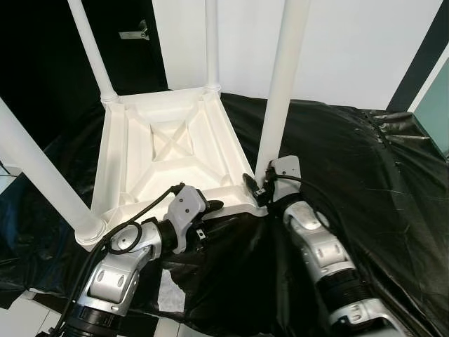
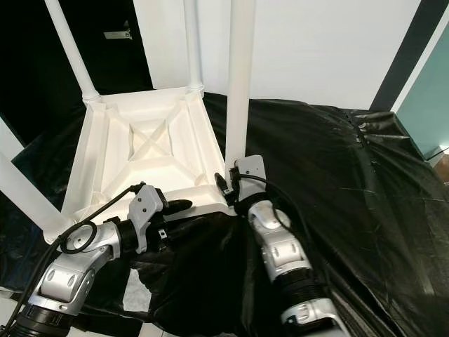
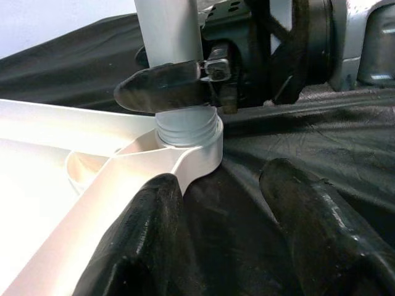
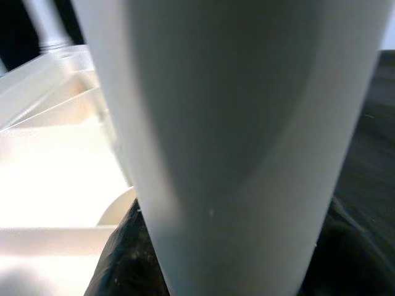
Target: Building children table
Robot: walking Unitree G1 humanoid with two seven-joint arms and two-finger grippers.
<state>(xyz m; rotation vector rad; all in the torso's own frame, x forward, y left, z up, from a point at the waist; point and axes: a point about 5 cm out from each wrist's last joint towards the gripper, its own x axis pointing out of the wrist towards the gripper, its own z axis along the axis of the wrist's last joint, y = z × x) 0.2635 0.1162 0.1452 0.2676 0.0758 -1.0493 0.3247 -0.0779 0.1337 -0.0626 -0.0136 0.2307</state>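
Observation:
A white plastic children's table [image 1: 168,140] lies upside down on a black sheet, its four legs pointing up. My right gripper [image 1: 261,189] is shut on the near right leg [image 1: 280,84] just above its threaded socket [image 3: 188,132]; one of its fingers [image 3: 160,86] crosses the leg. The leg [image 4: 234,123] stands very close in the right wrist view. My left gripper [image 1: 208,208] is open at the table's near rim, left of that corner. Its two fingertips [image 3: 163,191] are spread apart, one against the rim, with black sheet between them.
The crinkled black sheet [image 1: 365,182] covers the whole work surface and drops off at the near edge, where pale floor [image 1: 168,291] shows. A white wall [image 1: 351,49] stands behind. The near left leg [image 1: 42,175] leans close to my left arm.

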